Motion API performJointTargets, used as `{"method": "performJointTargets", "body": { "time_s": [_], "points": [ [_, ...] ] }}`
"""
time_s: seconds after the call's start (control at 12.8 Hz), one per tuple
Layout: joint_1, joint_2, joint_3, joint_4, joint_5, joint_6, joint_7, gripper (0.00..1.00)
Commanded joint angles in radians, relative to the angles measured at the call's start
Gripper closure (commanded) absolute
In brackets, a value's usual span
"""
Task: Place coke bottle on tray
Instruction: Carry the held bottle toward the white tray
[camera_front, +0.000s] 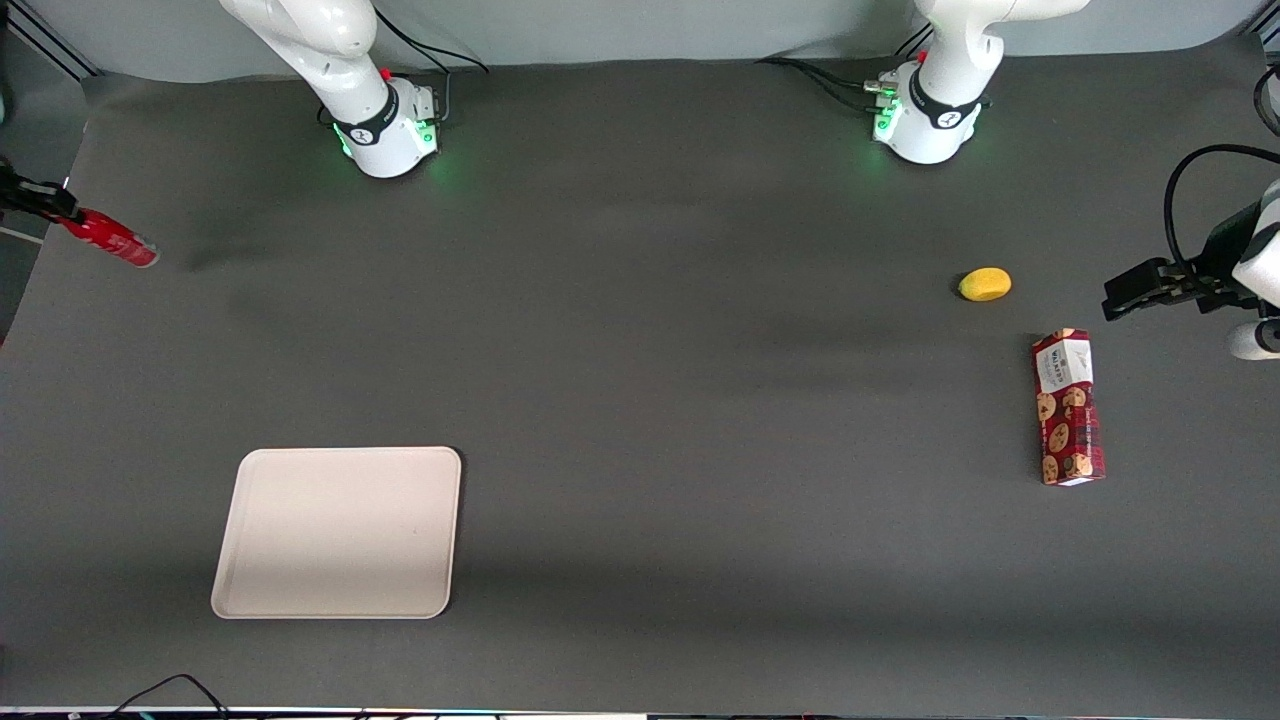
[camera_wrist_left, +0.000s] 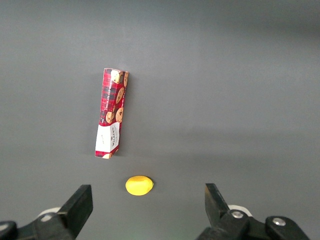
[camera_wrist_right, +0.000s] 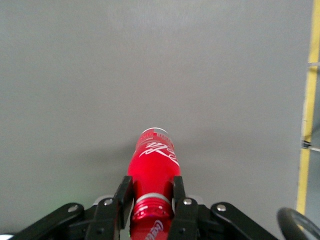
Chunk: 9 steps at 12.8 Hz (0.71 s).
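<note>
The coke bottle (camera_front: 112, 240) is a small all-red bottle, held tilted above the table at the working arm's end. My right gripper (camera_front: 62, 212) is shut on it near the neck; the rest of the arm is out of the front view. In the right wrist view the two black fingers (camera_wrist_right: 123, 194) clamp the bottle (camera_wrist_right: 153, 165) just below its cap, its base pointing away from the camera over bare table. The beige tray (camera_front: 338, 532) lies flat and empty, much nearer the front camera than the gripper.
A yellow lemon-like object (camera_front: 985, 284) and a red cookie-patterned box (camera_front: 1068, 407) lie toward the parked arm's end; both show in the left wrist view, the box (camera_wrist_left: 111, 113) and the yellow object (camera_wrist_left: 139, 185). A yellow strip (camera_wrist_right: 311, 90) marks the floor beside the table edge.
</note>
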Motion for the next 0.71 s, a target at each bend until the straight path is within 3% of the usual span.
{"method": "performJointTargets", "body": {
  "time_s": [0.0, 0.24, 0.47, 0.63],
  "points": [
    [0.005, 0.010, 0.076, 0.213, 0.014, -0.192, 0.053, 1.00],
    [0.005, 0.048, 0.211, 0.412, 0.045, -0.354, 0.168, 1.00],
    [0.008, 0.131, 0.338, 0.590, 0.112, -0.414, 0.302, 1.00],
    [0.009, 0.250, 0.446, 0.749, 0.117, -0.440, 0.404, 1.00]
  ]
}}
